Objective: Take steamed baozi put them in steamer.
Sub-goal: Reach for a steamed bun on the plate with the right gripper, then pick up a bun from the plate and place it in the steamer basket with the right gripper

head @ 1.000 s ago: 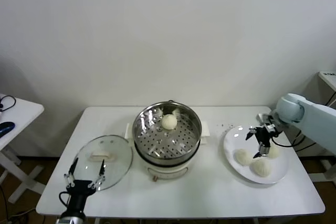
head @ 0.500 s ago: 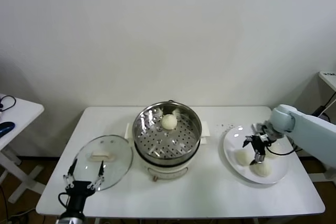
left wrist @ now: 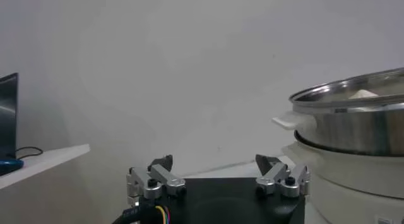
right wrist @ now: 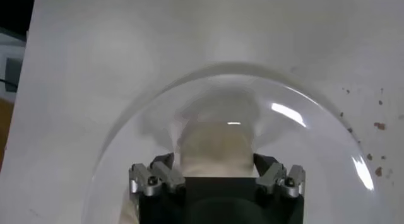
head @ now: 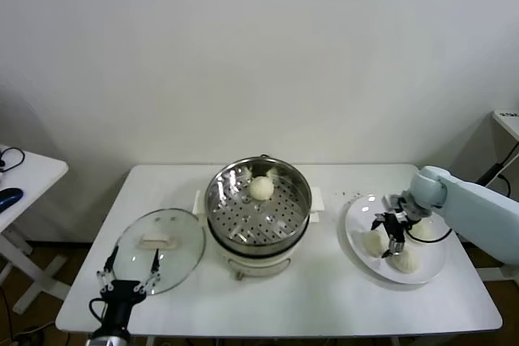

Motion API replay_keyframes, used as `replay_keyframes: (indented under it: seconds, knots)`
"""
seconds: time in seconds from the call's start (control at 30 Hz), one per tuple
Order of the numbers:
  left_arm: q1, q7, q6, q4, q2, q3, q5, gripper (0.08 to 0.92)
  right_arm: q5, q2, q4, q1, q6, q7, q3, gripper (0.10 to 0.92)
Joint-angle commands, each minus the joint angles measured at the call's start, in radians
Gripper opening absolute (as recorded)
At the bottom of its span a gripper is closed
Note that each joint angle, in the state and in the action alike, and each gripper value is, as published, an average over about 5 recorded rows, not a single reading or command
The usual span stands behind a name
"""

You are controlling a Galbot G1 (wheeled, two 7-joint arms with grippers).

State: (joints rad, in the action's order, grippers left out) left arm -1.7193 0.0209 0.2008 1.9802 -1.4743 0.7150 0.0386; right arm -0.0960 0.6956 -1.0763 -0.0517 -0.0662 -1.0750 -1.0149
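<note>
Straddling a bun [right wrist: 218, 146] on the plate [head: 354, 237] at right of the head view, the right gripper [head: 386, 237] is seen with fingers spread around it, grip unconfirmed. Being judged soft and light, the bun should be pinched gently across its sides. One bun [head: 260, 188] lies in the steamer [head: 223, 224] at centre; the left gripper [head: 130, 274], lower left, is held wide.

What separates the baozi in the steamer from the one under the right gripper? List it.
Steamer baozi rests in the steamer, on its perforated tray; gripper baozi lies on the plate. Steamer baozi stands free; gripper baozi sits between the open fingers of the right gripper. Both: round, pale.
</note>
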Motion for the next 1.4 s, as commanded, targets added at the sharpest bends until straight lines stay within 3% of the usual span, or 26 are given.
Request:
replay_keyframes:
  seconds: [0.03,0.27,0.57,0.8,1.17,1.4]
  knots:
    - [0.0,0.0,-0.001,0.001,0.0,-0.001,0.0,0.823,0.008,0.01,0.013,0.009,0.006,0.0,0.009,0.743]
    - [-0.001,0.0,-0.004,0.008,-0.002,-0.002,-0.001,0.823,0.005,0.015,0.016,0.006,0.009,-0.004,0.015,0.628]
    - [-0.004,0.0,-0.001,0.009,-0.002,-0.001,0.0,0.823,-0.077,0.001,-0.001,-0.092,-0.001,-0.013,-0.025,0.61]
    - [-0.005,0.001,-0.002,0.015,0.001,-0.003,0.002,0.823,-0.318,0.015,-0.02,-0.371,-0.034,-0.012,-0.227,0.603]
    - [-0.002,0.004,-0.008,0.025,-0.002,-0.028,0.018,0.823,-0.803,0.192,0.002,-0.797,-0.099,-0.003,-0.544,0.605]
    - [0.002,0.003,-0.01,0.033,0.0,-0.039,0.021,0.823,-0.875,0.318,-0.002,-0.819,-0.146,0.009,-0.551,0.611]
